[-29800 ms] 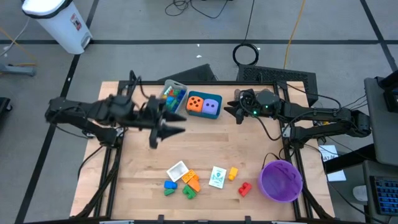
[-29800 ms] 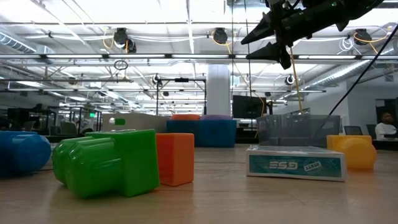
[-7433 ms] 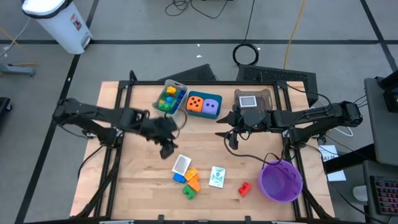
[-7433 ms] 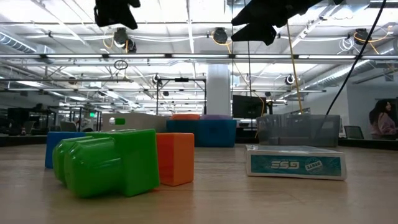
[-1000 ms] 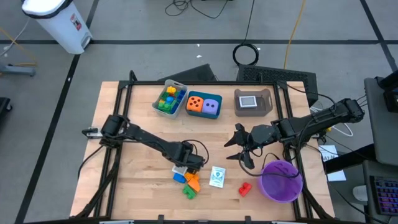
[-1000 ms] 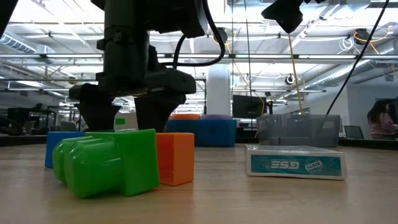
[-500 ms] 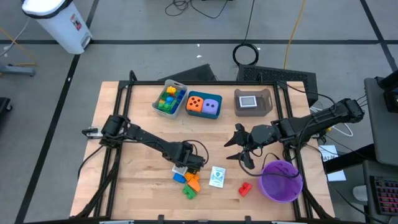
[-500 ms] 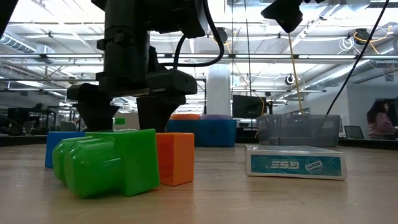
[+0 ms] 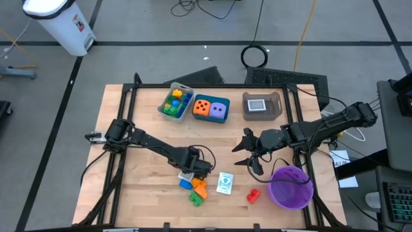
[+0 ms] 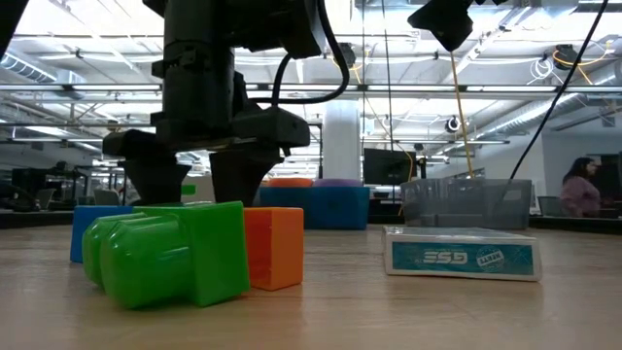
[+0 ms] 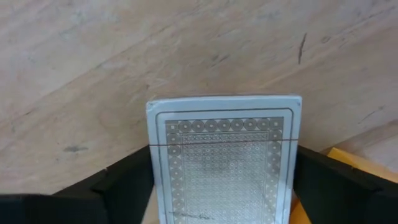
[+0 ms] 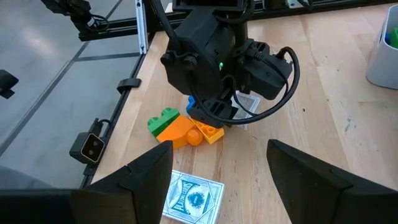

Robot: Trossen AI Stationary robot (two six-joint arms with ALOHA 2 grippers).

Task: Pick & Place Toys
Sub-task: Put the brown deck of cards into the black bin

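Close squarely on the two long edges of the deck (image 11: 224, 155), keeping the wrist level so that neither edge slips under a pad. Lift straight up, slowly: a thick boxed deck, unlikely to bow. Avoid dragging, since lying beside loose bricks (image 9: 195, 188) that would shift. Judged step: pickup of this deck, presumably bound for the brown tray (image 9: 248, 115) at the far edge, where a similar one already lies.

Left gripper (image 9: 190, 173): low over the brick cluster, pointing down. Spread wide, one of the fingers (image 11: 127, 183) on each side of the deck, inner faces at or just beside its edges. No firm clamp evident; deck flat, not raised. Nothing else between the jaws.

Beside: orange brick (image 10: 272, 248), green brick (image 10: 175, 253) and blue brick (image 10: 87, 233), touching one another. Corner of an orange brick visible past the deck in the left wrist view.

Farther out: other deck (image 9: 224, 183) flat on the table (image 9: 148, 187), near the cluster; red brick (image 9: 253, 194) beyond it, close to the bowl (image 9: 273, 177).

Right gripper (image 9: 248, 151): waiting above the table beside the bowl, spread apart, empty.
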